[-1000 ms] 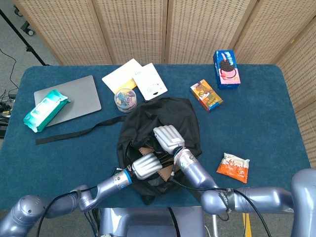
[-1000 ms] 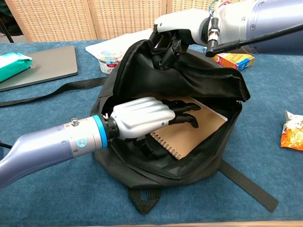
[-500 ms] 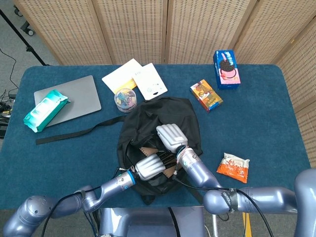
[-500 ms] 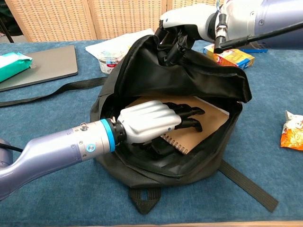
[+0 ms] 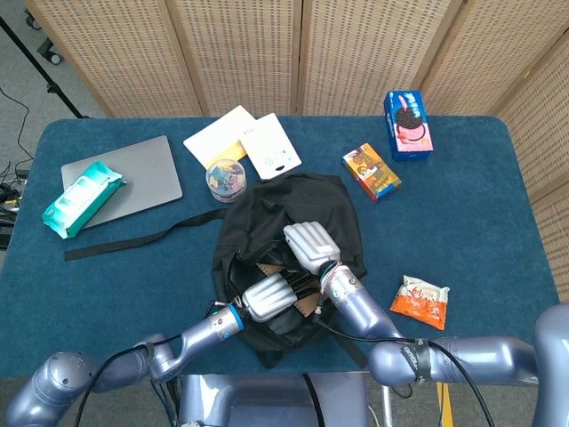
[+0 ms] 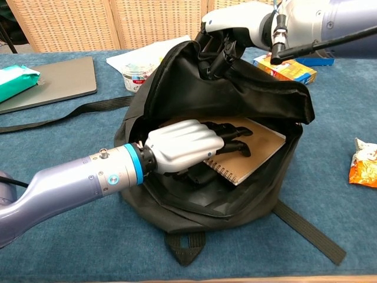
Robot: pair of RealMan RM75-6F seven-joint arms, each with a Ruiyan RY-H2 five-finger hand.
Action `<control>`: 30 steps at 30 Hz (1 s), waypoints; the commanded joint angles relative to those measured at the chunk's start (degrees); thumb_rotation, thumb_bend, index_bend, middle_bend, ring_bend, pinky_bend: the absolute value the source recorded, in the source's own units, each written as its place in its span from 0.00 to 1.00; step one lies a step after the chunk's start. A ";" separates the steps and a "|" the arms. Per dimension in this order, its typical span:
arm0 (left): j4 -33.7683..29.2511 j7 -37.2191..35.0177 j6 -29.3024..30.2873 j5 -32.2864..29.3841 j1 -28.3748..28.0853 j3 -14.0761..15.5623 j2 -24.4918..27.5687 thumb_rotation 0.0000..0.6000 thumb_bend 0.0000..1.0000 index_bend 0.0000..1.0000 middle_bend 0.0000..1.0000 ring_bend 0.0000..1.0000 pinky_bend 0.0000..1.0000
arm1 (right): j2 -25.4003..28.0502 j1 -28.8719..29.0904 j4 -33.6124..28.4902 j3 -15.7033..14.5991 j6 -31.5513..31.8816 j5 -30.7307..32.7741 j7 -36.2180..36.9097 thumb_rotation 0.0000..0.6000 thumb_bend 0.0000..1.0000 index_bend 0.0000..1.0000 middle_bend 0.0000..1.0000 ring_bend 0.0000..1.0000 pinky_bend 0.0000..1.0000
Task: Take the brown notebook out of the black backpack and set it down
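The black backpack (image 6: pixel 235 97) lies in the middle of the table with its mouth open toward me; from the head view the backpack (image 5: pixel 284 206) is a dark mound. My right hand (image 6: pixel 231 34) grips the bag's top flap and holds it up. Inside the opening lies the brown notebook (image 6: pixel 262 147), spiral edge facing me. My left hand (image 6: pixel 187 144) reaches into the bag, fingers over the notebook's top and thumb beneath, gripping its spiral edge. In the head view my left hand (image 5: pixel 264 297) and right hand (image 5: pixel 308 245) sit close together over the bag.
A grey laptop (image 5: pixel 133 173) with a teal wipes pack (image 5: pixel 82 197) lies far left. White papers (image 5: pixel 244 142) and a small tub (image 5: pixel 225 178) sit behind the bag. An orange box (image 5: pixel 372 171), a blue cookie box (image 5: pixel 407 124) and a snack packet (image 5: pixel 420 302) lie right. A strap (image 5: pixel 133 238) trails left.
My left hand has closed on the notebook and drawn it up and slightly right inside the bag. My right hand has lifted the flap a little higher.
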 commanded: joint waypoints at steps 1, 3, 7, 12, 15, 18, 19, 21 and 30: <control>0.06 0.07 -0.10 -0.49 -0.24 -0.45 -0.09 1.00 0.70 0.21 0.00 0.06 0.17 | 0.09 0.16 -0.10 0.06 -0.09 0.09 0.07 1.00 0.72 0.68 0.66 0.71 0.71; 0.15 0.18 -0.18 -0.75 -0.52 -0.79 -0.12 1.00 0.71 0.21 0.00 0.06 0.17 | 0.15 0.33 -0.27 0.11 -0.16 0.20 0.10 1.00 0.72 0.68 0.66 0.71 0.71; 0.19 0.47 -0.38 -1.25 -1.04 -1.44 -0.16 1.00 0.72 0.21 0.00 0.06 0.17 | 0.25 0.62 -0.53 0.22 -0.17 0.33 0.11 1.00 0.72 0.68 0.66 0.71 0.71; 0.19 1.76 -0.92 -2.64 -1.56 -2.76 -0.56 1.00 0.72 0.21 0.00 0.06 0.17 | 0.33 1.04 -0.84 0.31 -0.02 0.63 0.08 1.00 0.72 0.68 0.66 0.72 0.71; 0.09 2.41 -0.90 -3.22 -1.53 -3.03 -0.72 1.00 0.72 0.21 0.00 0.06 0.17 | 0.43 1.20 -0.99 0.28 0.21 0.77 0.05 1.00 0.72 0.68 0.66 0.72 0.71; -0.04 2.51 -0.51 -3.52 -1.42 -3.13 -0.87 1.00 0.71 0.21 0.00 0.06 0.17 | 0.52 1.28 -1.00 0.20 0.46 0.74 0.04 1.00 0.72 0.68 0.66 0.72 0.71; 0.01 2.40 -0.17 -3.49 -1.34 -3.09 -0.98 1.00 0.71 0.22 0.00 0.08 0.19 | 0.54 1.30 -0.96 0.15 0.53 0.70 0.03 1.00 0.72 0.68 0.66 0.72 0.71; 0.44 1.79 1.41 -2.94 -1.06 -2.83 -1.41 1.00 0.70 0.28 0.01 0.13 0.23 | 0.58 1.31 -0.69 -0.01 0.75 0.56 -0.07 1.00 0.72 0.68 0.66 0.72 0.71; 4.73 -3.51 8.51 -0.15 0.27 -1.18 -2.96 1.00 0.68 0.67 0.29 0.38 0.45 | 0.76 0.78 0.63 -0.18 1.23 0.34 0.65 1.00 0.72 0.68 0.66 0.72 0.71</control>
